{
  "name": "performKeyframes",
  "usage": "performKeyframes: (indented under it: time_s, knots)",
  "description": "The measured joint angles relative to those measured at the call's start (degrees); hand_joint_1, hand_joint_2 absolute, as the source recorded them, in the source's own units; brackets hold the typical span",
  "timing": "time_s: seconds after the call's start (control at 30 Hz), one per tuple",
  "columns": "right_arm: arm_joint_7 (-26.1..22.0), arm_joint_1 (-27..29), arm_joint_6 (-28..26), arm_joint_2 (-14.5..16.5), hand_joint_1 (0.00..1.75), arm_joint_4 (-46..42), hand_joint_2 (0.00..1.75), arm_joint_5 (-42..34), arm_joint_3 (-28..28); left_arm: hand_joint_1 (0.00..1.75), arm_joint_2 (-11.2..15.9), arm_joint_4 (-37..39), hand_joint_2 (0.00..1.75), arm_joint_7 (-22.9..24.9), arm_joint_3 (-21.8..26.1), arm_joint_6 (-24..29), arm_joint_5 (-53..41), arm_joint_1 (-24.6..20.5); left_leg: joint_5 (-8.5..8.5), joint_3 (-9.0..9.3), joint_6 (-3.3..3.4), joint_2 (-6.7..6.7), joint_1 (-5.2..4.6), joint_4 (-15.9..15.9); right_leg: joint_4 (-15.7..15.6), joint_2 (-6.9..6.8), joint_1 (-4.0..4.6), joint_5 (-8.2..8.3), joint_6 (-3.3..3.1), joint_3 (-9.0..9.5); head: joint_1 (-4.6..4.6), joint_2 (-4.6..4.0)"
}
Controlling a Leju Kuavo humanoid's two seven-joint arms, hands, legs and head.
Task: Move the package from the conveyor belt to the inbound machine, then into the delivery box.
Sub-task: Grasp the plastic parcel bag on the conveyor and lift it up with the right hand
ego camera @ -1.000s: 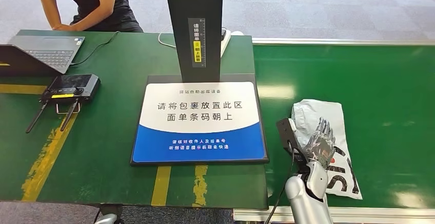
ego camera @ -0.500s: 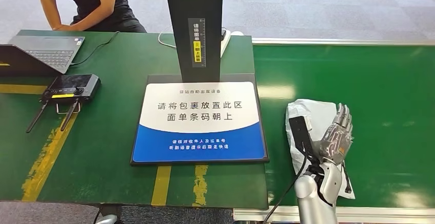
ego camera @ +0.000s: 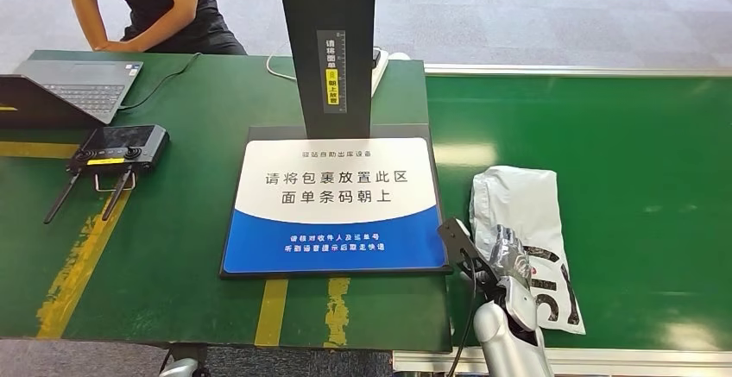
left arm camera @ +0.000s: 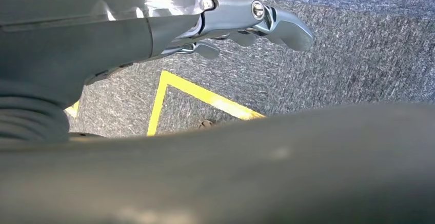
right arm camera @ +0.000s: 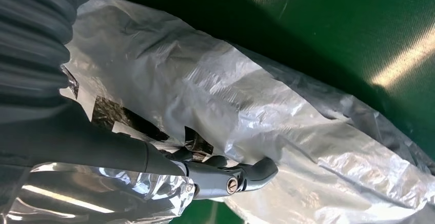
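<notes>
A crinkled white-grey plastic package (ego camera: pixel 518 209) with black print lies on the green conveyor belt (ego camera: pixel 639 161), close to its near left corner. My right hand (ego camera: pixel 511 263) is down on the package's near left part. In the right wrist view its thumb and dark fingers (right arm camera: pixel 220 175) lie open against the package's film (right arm camera: pixel 246 90). The inbound machine's white and blue pad (ego camera: pixel 337 179) lies on the table to the left of the belt, below a black column (ego camera: pixel 326 49). My left hand (left arm camera: pixel 246 24) hangs over grey carpet, fingers apart, holding nothing.
On the green table (ego camera: pixel 190 92) to the left lie a laptop (ego camera: pixel 82 84) and a black controller with antennas (ego camera: pixel 121 148). A person (ego camera: pixel 164 2) sits behind the table's far left corner. A white power strip (ego camera: pixel 380 62) lies behind the column.
The package has drifted left along the belt. My right hand, held flat and open above it before, has dropped onto its near left part.
</notes>
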Motion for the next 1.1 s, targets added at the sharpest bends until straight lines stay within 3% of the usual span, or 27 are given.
performKeyframes:
  time_s: [0.27,0.33,0.4,0.47,1.1]
  knots:
    - [-0.69,-0.28,1.16,-0.52,0.04,1.28,1.75,-1.42,1.32,0.0,0.01,0.0,0.0,0.02,-0.35,-0.01,0.11,0.04,0.0,0.01,0.0,0.0,0.0,0.0,0.0,0.0,0.0,0.0,0.0,0.01,0.01,0.0]
    - [-0.75,-0.34,1.51,-0.63,0.75,1.6,1.75,-1.6,1.7,0.0,0.01,0.0,0.0,0.02,-0.39,-0.04,0.13,0.06,0.0,0.01,0.0,0.0,0.0,0.0,0.0,0.0,0.0,0.0,0.0,0.01,0.0,0.0]
    - [-0.85,-0.38,1.92,-0.79,1.56,1.89,1.75,-1.94,2.1,0.0,0.02,0.0,0.0,0.02,-0.42,-0.08,0.18,0.07,0.0,0.01,0.0,0.0,0.0,0.0,0.0,0.0,0.0,0.0,0.0,0.01,-0.01,0.0]
    - [-1.03,-0.48,2.21,-0.93,1.72,2.12,1.75,-2.31,2.43,0.0,0.02,0.0,0.0,0.02,-0.47,-0.14,0.26,0.07,0.0,0.01,0.0,0.0,0.0,0.0,0.0,0.0,0.0,0.0,0.0,0.01,0.0,0.0]
    - [-2.74,-2.01,2.97,-2.25,1.75,3.06,1.75,-5.83,4.18,0.0,0.04,0.0,0.0,0.21,-1.2,-0.04,0.59,0.2,0.0,0.05,0.0,0.01,0.0,0.0,0.0,0.0,0.0,0.0,0.0,0.04,0.01,0.0]
